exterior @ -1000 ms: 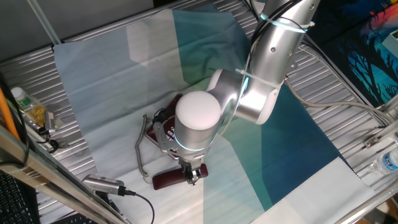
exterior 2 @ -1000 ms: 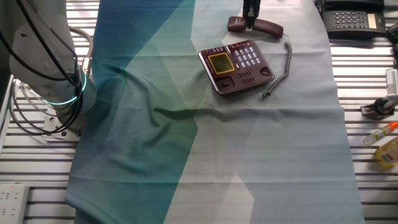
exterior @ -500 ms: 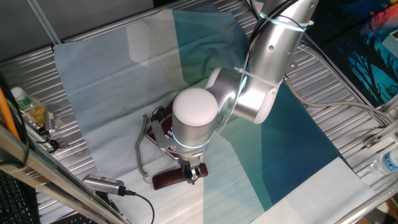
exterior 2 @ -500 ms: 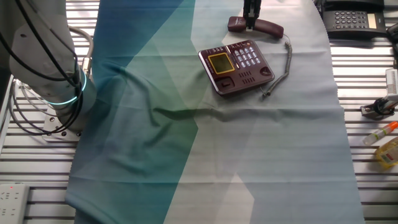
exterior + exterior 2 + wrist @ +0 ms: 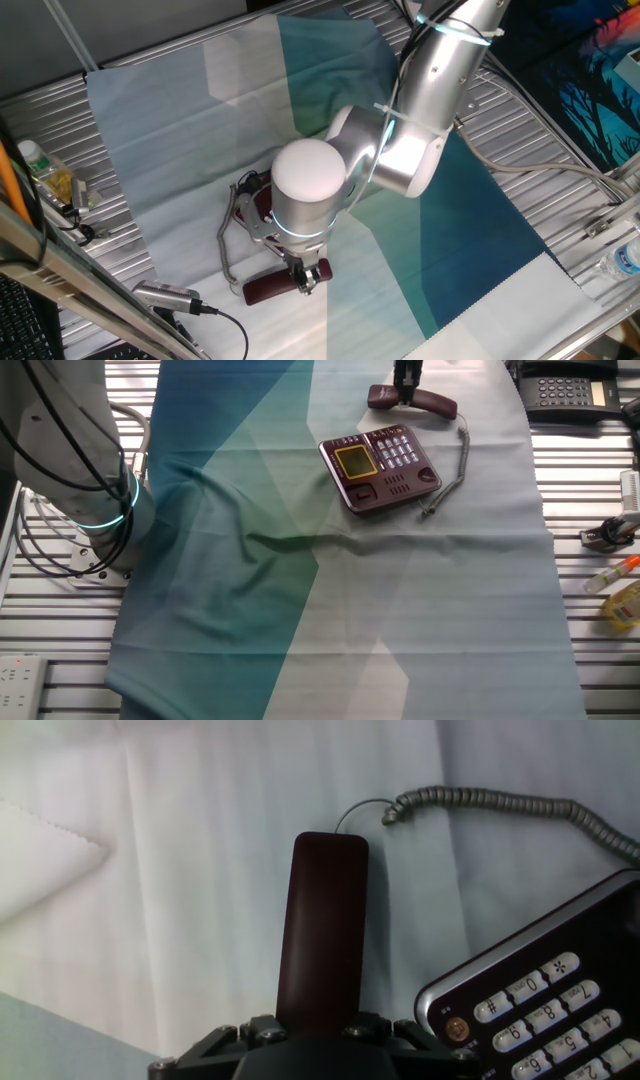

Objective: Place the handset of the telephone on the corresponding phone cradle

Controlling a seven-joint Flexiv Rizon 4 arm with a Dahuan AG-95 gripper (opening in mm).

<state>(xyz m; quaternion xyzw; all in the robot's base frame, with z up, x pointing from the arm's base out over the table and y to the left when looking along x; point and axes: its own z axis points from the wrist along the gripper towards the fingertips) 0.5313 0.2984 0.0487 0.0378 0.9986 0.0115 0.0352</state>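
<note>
one fixed view: the end effector [image 5: 306, 281] is clamped on the handset [image 5: 268, 289], which sits near the cloth's [image 5: 180, 160] edge, beside the arm-hidden telephone [image 5: 258, 205].

the other fixed view: the handset [image 5: 432, 403] lies at the far end of the tabletop [image 5: 70, 610], apart from the telephone [image 5: 380, 467] with its yellowish display [image 5: 353, 461]; the grey coiled cord [image 5: 455, 465] runs alongside.

hand view: the handset [image 5: 322, 930] juts forward from the closed fingers, the cord [image 5: 500, 805] curls off its tip, the white buttons [image 5: 540, 1010] show at right.
</note>
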